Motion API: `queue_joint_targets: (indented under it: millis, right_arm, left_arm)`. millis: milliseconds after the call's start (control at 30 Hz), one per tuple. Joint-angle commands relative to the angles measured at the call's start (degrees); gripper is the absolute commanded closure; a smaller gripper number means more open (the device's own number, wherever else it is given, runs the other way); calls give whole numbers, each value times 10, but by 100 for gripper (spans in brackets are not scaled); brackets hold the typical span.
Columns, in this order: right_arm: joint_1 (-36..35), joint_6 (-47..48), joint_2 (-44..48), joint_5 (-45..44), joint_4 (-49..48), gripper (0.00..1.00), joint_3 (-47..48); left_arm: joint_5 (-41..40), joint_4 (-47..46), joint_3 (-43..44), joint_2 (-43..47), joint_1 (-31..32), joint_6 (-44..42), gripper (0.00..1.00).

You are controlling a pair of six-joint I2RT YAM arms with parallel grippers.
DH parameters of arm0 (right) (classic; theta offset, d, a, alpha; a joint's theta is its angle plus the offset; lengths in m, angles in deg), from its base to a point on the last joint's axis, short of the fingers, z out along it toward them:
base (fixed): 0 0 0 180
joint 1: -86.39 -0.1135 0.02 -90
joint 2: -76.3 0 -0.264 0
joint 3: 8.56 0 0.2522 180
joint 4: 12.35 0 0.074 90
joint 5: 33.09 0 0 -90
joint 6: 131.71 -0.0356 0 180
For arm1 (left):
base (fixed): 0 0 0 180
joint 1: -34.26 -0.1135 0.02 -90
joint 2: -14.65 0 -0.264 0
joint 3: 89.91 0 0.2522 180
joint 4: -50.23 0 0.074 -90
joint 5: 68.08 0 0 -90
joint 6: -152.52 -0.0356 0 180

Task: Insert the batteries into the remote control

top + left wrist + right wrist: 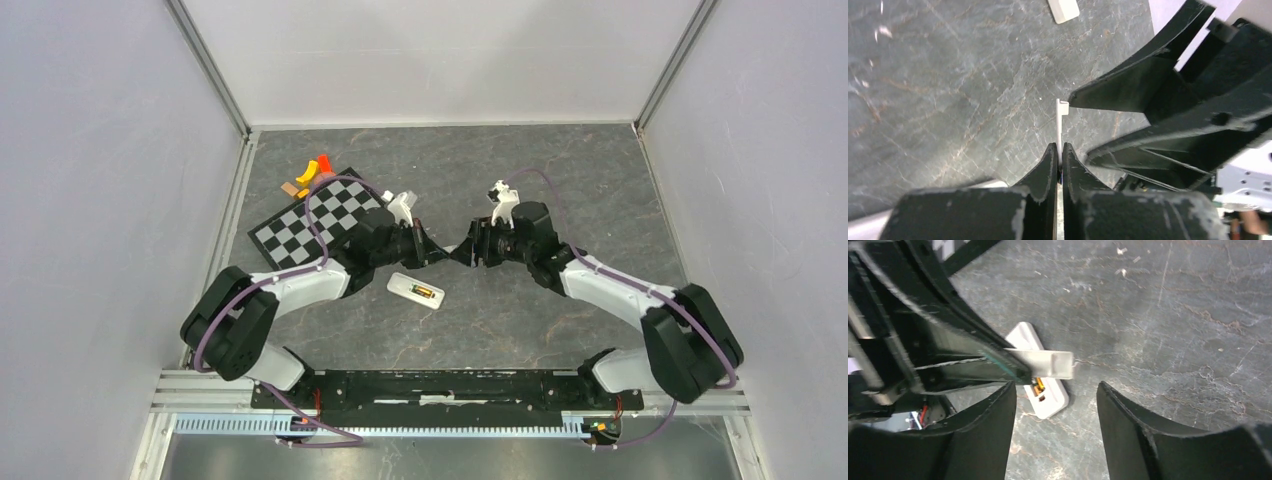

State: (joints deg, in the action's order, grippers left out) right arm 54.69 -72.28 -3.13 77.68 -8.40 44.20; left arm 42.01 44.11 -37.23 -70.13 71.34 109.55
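1. At the middle of the grey, stone-patterned table top (540, 180), the two arms meet tip to tip, the left gripper (437, 250) and the right gripper (462, 251) almost touching.
2. The left gripper (1059, 148) is clamped shut on a thin, plain white plastic strip (1060, 127). Its own wrist camera sees the strip edge-on, standing up from between the pressed fingers.
3. From the right wrist, the white plastic strip (1050, 363) is held flat above the table, and its free end juts out past the left arm's dark fingers.
4. The right gripper (1055, 386) stands open, with its two black fingers (1128, 432) well apart. The strip's end lies just beyond the gap, and neither finger touches it.
5. The slim white rectangular plastic remote control (416, 292) lies flat on the table. It is just nearer the arm bases than the two grippers, and neither gripper holds it.
6. The batteries (1038, 386), dark with gold bands, show in the remote control's (1048, 402) open recess. How many sit there cannot be told.
7. To the far left lies a black-and-white checkerboard card (300, 235), and small orange and yellow pieces (314, 168) sit at its far corner.
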Motion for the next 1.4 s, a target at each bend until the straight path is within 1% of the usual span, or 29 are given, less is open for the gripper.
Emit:
queue_joint_targets:
  millis: [0, 67, 133, 200, 333, 400, 533, 567, 633, 667, 733, 833, 867, 967, 1067, 1233, 1300, 1367]
  right_arm:
    - [14, -42, 79, 21, 7, 33, 10]
    - [27, -75, 109, 21, 10, 31, 5]
    - [39, -128, 133, 26, -3, 31, -7]
    - [45, -197, 148, 37, -29, 31, -19]
    - [46, -340, 161, 54, -96, 36, -39]
    - [45, -395, 157, 69, -139, 38, -40]
    - [45, -472, 153, 65, -166, 40, -35]
    - [45, -489, 154, 61, -180, 40, -38]
    - [45, -518, 158, 61, -217, 35, -45]
    - [45, -526, 159, 61, -228, 33, -46]
    - [45, -532, 164, 52, -219, 27, -44]
    - [45, -540, 168, 33, -203, 26, -44]
    - [45, -543, 169, 30, -200, 27, -45]
    - [46, -552, 165, 20, -199, 35, -45]
    - [49, -561, 158, 13, -210, 43, -46]
    - [52, -564, 142, 8, -219, 43, -32]
    - [51, -558, 135, 10, -226, 42, -28]
    - [52, -562, 128, 15, -236, 44, -28]
  left_arm:
    - [7, -29, 35, 34, 2, -201, 98]
    - [0, -38, 39, 46, 2, -270, 98]
    - [-4, -66, 43, 53, 2, -324, 98]
    - [13, -98, 44, 57, 2, -391, 98]
    - [44, -207, 23, 75, 2, -525, 98]
    - [65, -247, 17, 83, 3, -596, 98]
    - [142, -241, 24, 93, 3, -785, 98]
    - [150, -227, 29, 96, 3, -815, 98]
    - [152, -196, 41, 100, 3, -871, 98]
    - [154, -184, 46, 101, 3, -889, 98]
    - [156, -183, 50, 106, 3, -917, 98]
    - [178, -164, 56, 117, 4, -962, 98]
    - [180, -152, 57, 121, 7, -986, 98]
    - [177, -124, 53, 132, 9, -1033, 98]
    - [177, -115, 46, 145, 10, -1062, 98]
    - [185, -79, 48, 156, 12, -1117, 98]
    - [182, -78, 44, 160, 16, -1136, 98]
    - [178, -78, 43, 164, 17, -1142, 98]
